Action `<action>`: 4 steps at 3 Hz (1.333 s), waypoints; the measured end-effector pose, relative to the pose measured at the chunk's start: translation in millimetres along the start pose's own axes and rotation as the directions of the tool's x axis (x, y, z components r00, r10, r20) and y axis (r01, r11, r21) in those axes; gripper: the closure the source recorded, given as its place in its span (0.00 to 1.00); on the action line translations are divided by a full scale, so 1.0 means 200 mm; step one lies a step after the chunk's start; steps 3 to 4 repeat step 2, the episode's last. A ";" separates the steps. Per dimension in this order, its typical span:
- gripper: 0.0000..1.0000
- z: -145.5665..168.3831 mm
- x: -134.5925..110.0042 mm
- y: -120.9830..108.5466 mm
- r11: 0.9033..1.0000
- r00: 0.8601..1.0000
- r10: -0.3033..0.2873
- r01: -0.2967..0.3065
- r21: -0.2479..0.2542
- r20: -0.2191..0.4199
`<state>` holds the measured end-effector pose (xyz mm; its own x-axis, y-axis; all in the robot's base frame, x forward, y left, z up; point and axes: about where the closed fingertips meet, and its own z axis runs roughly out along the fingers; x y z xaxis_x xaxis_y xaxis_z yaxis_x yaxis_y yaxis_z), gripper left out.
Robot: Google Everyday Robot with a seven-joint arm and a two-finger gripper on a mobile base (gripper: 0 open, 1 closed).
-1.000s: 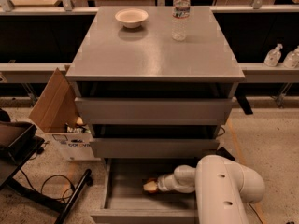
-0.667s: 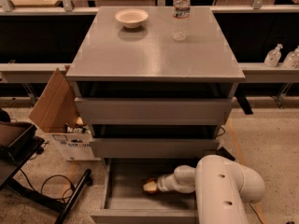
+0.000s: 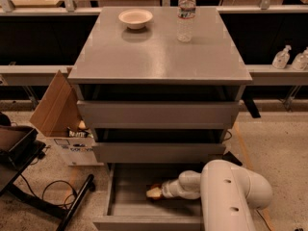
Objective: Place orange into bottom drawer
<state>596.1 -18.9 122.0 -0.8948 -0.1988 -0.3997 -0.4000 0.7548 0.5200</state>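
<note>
The bottom drawer (image 3: 126,196) is pulled open below the two grey drawers, and its shallow grey tray shows. My white arm (image 3: 226,196) reaches into it from the right. My gripper (image 3: 155,192) is low inside the drawer, near the middle of the tray. A small orange-tan patch at its tip looks like the orange (image 3: 151,193), which is mostly hidden by the gripper. I cannot tell whether the orange rests on the drawer floor.
A cream bowl (image 3: 135,18) and a water bottle (image 3: 186,13) stand on the cabinet top (image 3: 159,57). An open cardboard box (image 3: 60,114) sits left of the cabinet. A black stand and cables (image 3: 53,196) lie at lower left.
</note>
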 end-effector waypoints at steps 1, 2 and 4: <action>0.00 -0.02 -0.01 0.02 1.000 1.000 0.000 0.000 0.000 0.000; 0.00 -0.02 -0.01 0.02 1.000 1.000 0.000 0.000 0.000 0.000; 0.00 -0.02 -0.01 0.02 1.000 1.000 0.000 0.000 0.000 0.000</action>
